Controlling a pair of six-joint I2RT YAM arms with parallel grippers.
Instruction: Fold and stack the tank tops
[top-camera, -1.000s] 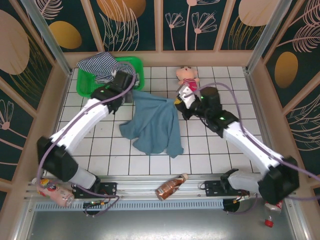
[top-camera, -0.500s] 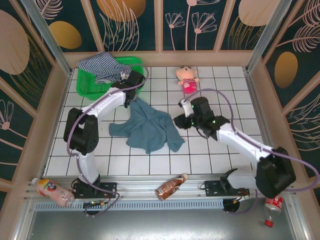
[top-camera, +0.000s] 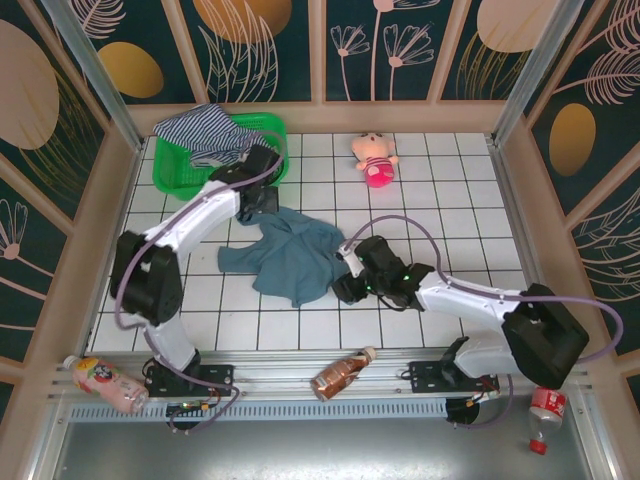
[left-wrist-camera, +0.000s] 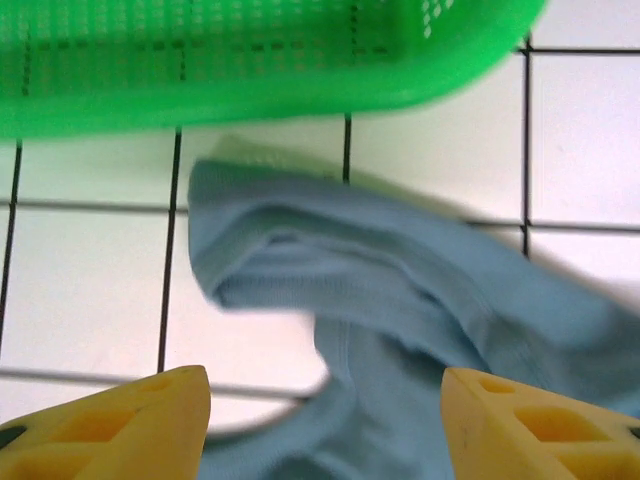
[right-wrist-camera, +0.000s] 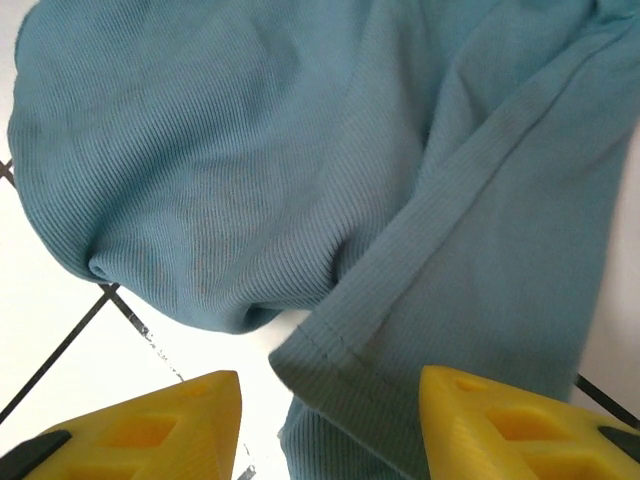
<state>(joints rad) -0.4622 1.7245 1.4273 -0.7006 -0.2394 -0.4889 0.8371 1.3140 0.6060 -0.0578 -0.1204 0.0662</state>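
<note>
The teal-blue tank top (top-camera: 290, 258) lies crumpled on the white tiles in the middle of the table. My left gripper (top-camera: 264, 201) hovers over its far corner beside the basket. It is open, and a fold of the teal top (left-wrist-camera: 400, 320) lies between its yellow fingertips (left-wrist-camera: 150, 425). My right gripper (top-camera: 349, 287) sits low at the top's near right edge, also open. A hemmed edge of the teal top (right-wrist-camera: 420, 270) lies between its yellow fingertips (right-wrist-camera: 500, 425). The striped tank top (top-camera: 205, 130) is draped over the green basket's far left rim.
The green basket (top-camera: 268, 128) stands at the back left, its wall (left-wrist-camera: 250, 60) just beyond the left gripper. A pink doll (top-camera: 375, 158) lies at the back centre. Bottles lie on the front rail (top-camera: 342, 372) (top-camera: 100, 381) and at the lower right (top-camera: 545, 408).
My right gripper swept from beside the doll down to the teal top's near right edge. The left gripper came off the basket's corner onto the cloth. The teal top has bunched up smaller.
</note>
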